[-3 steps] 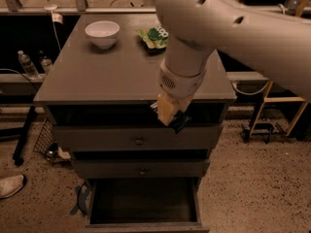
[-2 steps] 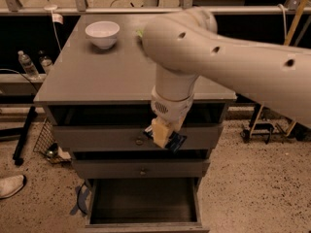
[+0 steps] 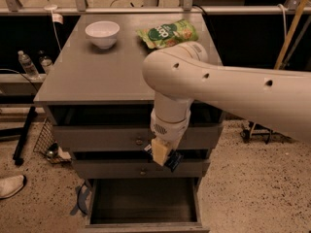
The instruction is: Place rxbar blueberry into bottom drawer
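Starting from the rxbar blueberry (image 3: 174,161), we see both dark blue ends of it, poking out at the left and the lower right of the gripper (image 3: 164,157). The pale jaws look pinched on the bar, so it hangs in the air rather than resting on anything. The gripper sits in front of the top drawer, just right of its small knob. It is above the bottom drawer (image 3: 146,226) but not yet inside it.

We judge the wrist points straight down so that the flat bar can go into the shallow box from above. The bottom drawer is pulled out toward the near side, its dark interior open to the camera, which leaves a free drop beneath the bar. The two upper drawers are shut, so nothing blocks the way down.

The white arm (image 3: 228,89) reaches in from the right, over the near edge of the table (image 3: 92,76), and bends down past the drawer fronts. On the far part of the table stand a white bowl (image 3: 102,33) at the left and a green snack bag (image 3: 167,33) to its right. Both are well apart from the gripper and play no part here.
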Robot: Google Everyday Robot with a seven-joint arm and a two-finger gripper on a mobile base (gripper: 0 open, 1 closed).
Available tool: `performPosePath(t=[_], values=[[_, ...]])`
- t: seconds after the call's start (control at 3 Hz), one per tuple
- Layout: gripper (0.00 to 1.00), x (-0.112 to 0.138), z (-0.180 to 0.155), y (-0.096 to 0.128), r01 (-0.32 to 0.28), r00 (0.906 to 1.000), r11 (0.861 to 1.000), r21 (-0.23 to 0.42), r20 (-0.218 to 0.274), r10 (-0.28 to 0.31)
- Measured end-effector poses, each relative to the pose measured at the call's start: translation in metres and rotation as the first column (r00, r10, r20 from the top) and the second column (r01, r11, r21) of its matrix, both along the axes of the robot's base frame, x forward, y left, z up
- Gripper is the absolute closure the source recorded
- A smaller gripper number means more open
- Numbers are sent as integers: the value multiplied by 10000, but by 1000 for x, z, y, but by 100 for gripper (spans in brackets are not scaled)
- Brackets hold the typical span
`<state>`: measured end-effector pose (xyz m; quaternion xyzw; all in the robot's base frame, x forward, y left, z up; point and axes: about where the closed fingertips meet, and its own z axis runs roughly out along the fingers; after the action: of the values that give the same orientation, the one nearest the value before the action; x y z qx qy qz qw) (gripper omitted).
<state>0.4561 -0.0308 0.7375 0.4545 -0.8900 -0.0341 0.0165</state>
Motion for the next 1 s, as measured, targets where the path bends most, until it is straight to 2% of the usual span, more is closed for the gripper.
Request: performPosePath(t=[0.67, 1.0], values=[[100, -2, -65, -2, -923, 9954, 9927, 776, 333, 899], [100, -4, -105, -7, -766, 9969, 9906, 1133, 277, 739]])
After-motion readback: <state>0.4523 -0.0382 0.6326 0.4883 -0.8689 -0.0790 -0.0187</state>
